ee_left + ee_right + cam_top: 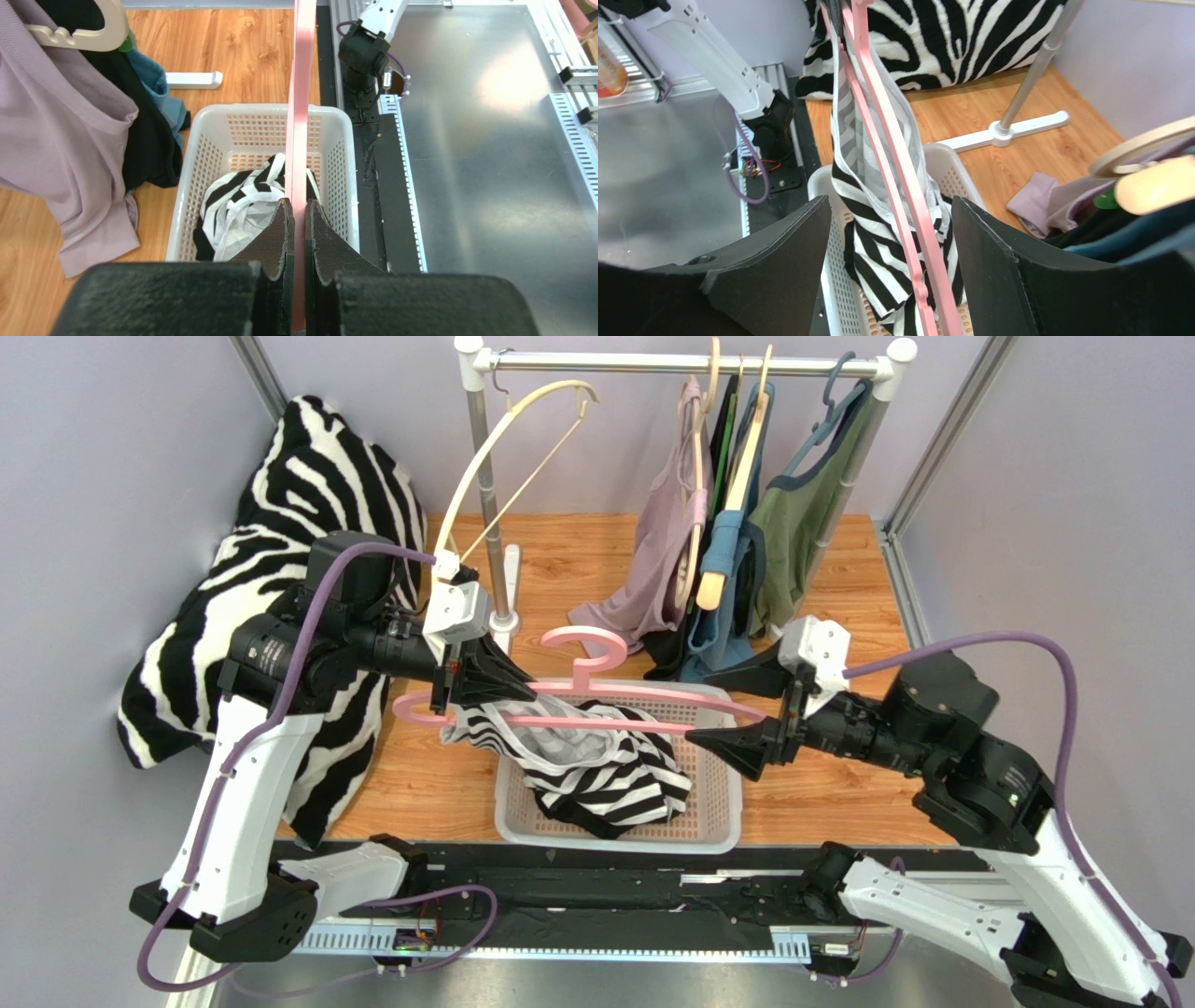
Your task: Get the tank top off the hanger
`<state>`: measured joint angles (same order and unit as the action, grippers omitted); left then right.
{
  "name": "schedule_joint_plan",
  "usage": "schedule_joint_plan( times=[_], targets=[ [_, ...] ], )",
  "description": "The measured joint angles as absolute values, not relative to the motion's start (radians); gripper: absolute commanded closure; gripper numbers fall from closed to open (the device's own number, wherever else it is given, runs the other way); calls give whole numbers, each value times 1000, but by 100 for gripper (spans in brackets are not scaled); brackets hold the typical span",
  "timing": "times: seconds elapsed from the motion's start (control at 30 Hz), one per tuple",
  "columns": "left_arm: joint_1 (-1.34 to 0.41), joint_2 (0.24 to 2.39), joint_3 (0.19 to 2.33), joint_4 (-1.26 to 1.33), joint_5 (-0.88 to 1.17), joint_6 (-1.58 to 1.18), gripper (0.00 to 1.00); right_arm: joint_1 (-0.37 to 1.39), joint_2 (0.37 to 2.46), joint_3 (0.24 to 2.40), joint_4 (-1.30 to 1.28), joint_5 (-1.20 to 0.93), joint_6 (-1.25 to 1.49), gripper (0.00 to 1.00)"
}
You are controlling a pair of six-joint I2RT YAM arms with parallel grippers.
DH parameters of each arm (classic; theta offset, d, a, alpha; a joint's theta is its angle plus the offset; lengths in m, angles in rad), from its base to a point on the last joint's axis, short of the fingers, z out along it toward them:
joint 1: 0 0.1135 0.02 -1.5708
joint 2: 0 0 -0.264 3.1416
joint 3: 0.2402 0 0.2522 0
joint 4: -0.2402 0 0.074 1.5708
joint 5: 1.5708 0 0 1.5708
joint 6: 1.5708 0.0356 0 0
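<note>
Clutter all round here: a zebra-print cushion (316, 490) slumps at 10 o'clock on the wooden counter (575, 560), and a white metal rack (673, 360) stands across 12 o'clock. On the rack hang an empty cream hanger (512, 441) and a tight row of tops, mauve (652, 560), blue (730, 546) and green (800, 518). Their hems trail down onto the wood just behind the basket (709, 791), close to the right arm. That basket is white perforated plastic with a rectangular rim, and it sits dead centre, toward 6 o'clock. Over it hovers the pink hanger (300, 105), a slim, smooth plastic one, lying roughly level from 9 to 3 o'clock. The left gripper (298, 210) has its black jaws clamped tight on the hanger's 9 o'clock end. The right gripper (891, 203) sits at the 3 o'clock end, jaws spread wide on either side of the hanger and the cloth, touching neither in the wrist view. And the tank top (603, 763): soft, limp knit in bold black-and-white stripes, with a finer grey stripe showing on the part near the left jaws. It hangs from the pink hanger near that 9 o'clock end and sags downward. Its bulk lies crumpled in folds inside the basket.
</note>
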<state>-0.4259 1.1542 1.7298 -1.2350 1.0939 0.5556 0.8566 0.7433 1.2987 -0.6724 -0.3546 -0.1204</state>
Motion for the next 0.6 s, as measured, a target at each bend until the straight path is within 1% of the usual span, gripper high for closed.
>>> schedule_joint_plan(
  times=[0.1,0.17,0.27,0.3,0.33,0.4,0.47,0.6],
  targets=[
    [-426,1153,1731,-1241,1108,557,100,857,769,1299,-677,-385,-120,32],
    [-426,1153,1731,-1245,1114,560,100,857,777,1299,-677,-396,-120,34],
    [-426,1151,1731,-1247,1121,564,100,857,781,1299,-677,-402,-120,46],
    [-426,1151,1731,-1247,1122,565,100,857,782,1299,-679,-404,-121,56],
    [-426,1151,1731,-1247,1124,565,100,857,782,1299,-680,-406,-120,60],
    [-426,1151,1731,-1248,1125,566,100,857,786,1299,-686,-411,-118,66],
    [-426,1151,1732,-1254,1126,567,100,856,792,1299,-698,-411,-113,66],
    [-426,1151,1742,-1261,1137,567,100,856,797,1298,-720,-403,-113,70]
  ],
)
